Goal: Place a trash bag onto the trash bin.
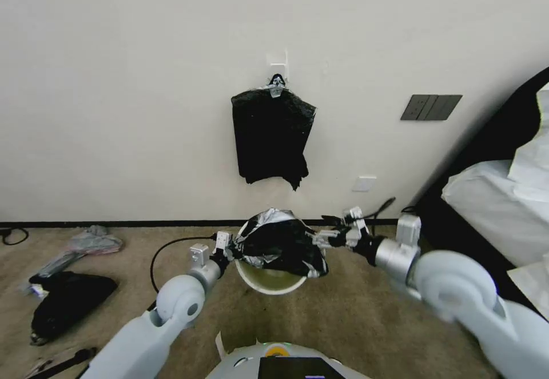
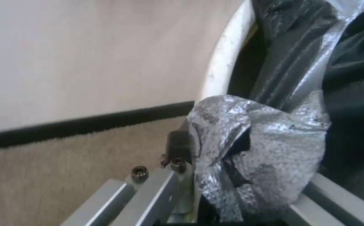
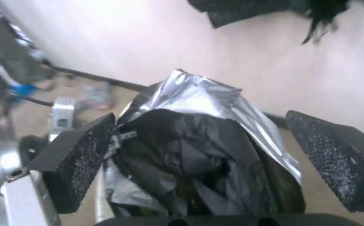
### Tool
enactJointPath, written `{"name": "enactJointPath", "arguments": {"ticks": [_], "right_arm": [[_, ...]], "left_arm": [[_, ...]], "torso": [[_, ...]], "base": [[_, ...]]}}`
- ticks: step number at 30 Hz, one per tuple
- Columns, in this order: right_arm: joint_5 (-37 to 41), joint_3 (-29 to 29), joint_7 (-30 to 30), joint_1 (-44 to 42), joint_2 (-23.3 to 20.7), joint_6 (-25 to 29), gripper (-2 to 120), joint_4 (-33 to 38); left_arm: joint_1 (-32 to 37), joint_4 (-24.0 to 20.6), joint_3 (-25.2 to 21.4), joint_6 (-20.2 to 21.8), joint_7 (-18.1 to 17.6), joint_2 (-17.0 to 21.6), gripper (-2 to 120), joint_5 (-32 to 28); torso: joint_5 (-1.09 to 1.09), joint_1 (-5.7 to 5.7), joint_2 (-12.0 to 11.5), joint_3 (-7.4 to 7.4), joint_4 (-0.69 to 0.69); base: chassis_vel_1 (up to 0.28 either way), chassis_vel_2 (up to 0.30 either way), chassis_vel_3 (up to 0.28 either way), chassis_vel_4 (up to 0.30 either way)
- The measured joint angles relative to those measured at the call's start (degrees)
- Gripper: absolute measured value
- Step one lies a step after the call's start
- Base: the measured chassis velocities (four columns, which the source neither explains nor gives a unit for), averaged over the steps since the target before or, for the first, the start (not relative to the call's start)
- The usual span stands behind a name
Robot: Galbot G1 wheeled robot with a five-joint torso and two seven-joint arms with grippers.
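i'm holding the trash bag (image 1: 281, 243) draped over the mouth of the trash bin (image 1: 269, 280), which is sitting on the carpet (image 1: 354, 322) just in front of my base, near the wall (image 1: 143, 82). my left gripper (image 1: 229, 247) is at the bin's left rim, clamped on a bunched silvery fold of the bag. my right gripper (image 1: 327, 236) is at the bag's right side, its pads (image 3: 79, 157) spread wide with the crumpled plastic between them, one pad touching the bag, the other apart from it. the bundle of black bags (image 1: 272, 138) is hanging from a clip on the wall above the bin.
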Motion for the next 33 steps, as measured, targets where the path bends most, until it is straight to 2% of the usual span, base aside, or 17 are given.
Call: {"name": "enactJointPath", "arguments": {"ticks": [3, 7, 12, 20, 26, 28, 30, 31, 32, 33], "right_arm": [[1.9, -2.1, -4.0, 2.2, -0.8, -0.7, 100, -3.7], [0.4, -4.5, -5.7, 3.8, -0.9, -0.7, 100, -5.3], [1.3, -6.5, -6.1, 5.9, -1.1, -0.9, 100, -6.7], [9.4, -9.2, -4.0, 9.6, -0.2, -1.4, 97, -10.1], [9.6, -12.1, -3.3, 11.6, 0.6, -1.9, 81, -11.0], [9.5, -13.0, -3.0, 12.0, 0.7, -2.2, 69, -11.3], [9.5, -13.1, -2.9, 12.0, 0.7, -2.3, 68, -11.4], [9.5, -13.2, -2.9, 12.0, 0.8, -2.3, 64, -11.4], [9.5, -13.3, -2.8, 12.0, 0.7, -2.4, 55, -11.5], [9.5, -13.3, -2.8, 12.0, 0.7, -2.4, 55, -11.5]], "left_arm": [[0.2, 0.7, -1.5, -1.7, 4.1, 3.1, 1, 0.2], [0.0, 1.3, -2.0, -2.7, 6.8, 5.1, 1, 0.2], [-0.6, 1.4, -1.2, -3.1, 8.3, 5.7, 1, 0.6], [-0.2, 0.6, 0.2, -3.2, 9.0, 5.2, 1, 2.3], [0.4, -0.2, 0.3, -3.2, 8.7, 5.0, 1, 2.6], [0.7, -0.6, 0.4, -3.2, 8.6, 4.9, 1, 2.7], [0.7, -0.7, 0.4, -3.2, 8.5, 4.9, 1, 2.7], [0.7, -0.8, 0.4, -3.2, 8.5, 4.8, 1, 2.7], [0.7, -0.9, 0.4, -3.1, 8.4, 4.8, 1, 2.6], [0.7, -0.9, 0.4, -3.1, 8.4, 4.8, 1, 2.6]], "torso": [[0.0, 0.0, 0.0, 0.0, -0.03], [0.01, 0.0, 0.0, 0.0, -0.03], [0.0, 0.0, 0.0, 0.0, -0.03], [0.01, 0.0, 0.0, 0.0, -0.03], [0.01, 0.0, 0.0, 0.0, -0.03], [0.0, 0.0, 0.0, 0.0, -0.02], [0.0, 0.0, 0.0, 0.0, -0.02], [0.0, 0.0, 0.0, 0.0, -0.02], [0.01, 0.0, 0.0, 0.0, -0.03], [0.01, 0.0, 0.0, 0.0, -0.03]], "base": [[0.0, 0.0, 0.0, 0.0], [0.0, 0.0, 0.0, 0.0], [0.0, 0.0, 0.0, 0.0], [0.0, 0.0, 0.0, 0.0], [0.0, 0.0, 0.0, 0.0], [0.0, 0.0, 0.0, 0.0], [0.0, 0.0, 0.0, 0.0], [0.0, 0.0, 0.0, 0.0], [0.0, 0.0, 0.0, 0.0], [0.0, 0.0, 0.0, 0.0]]}}
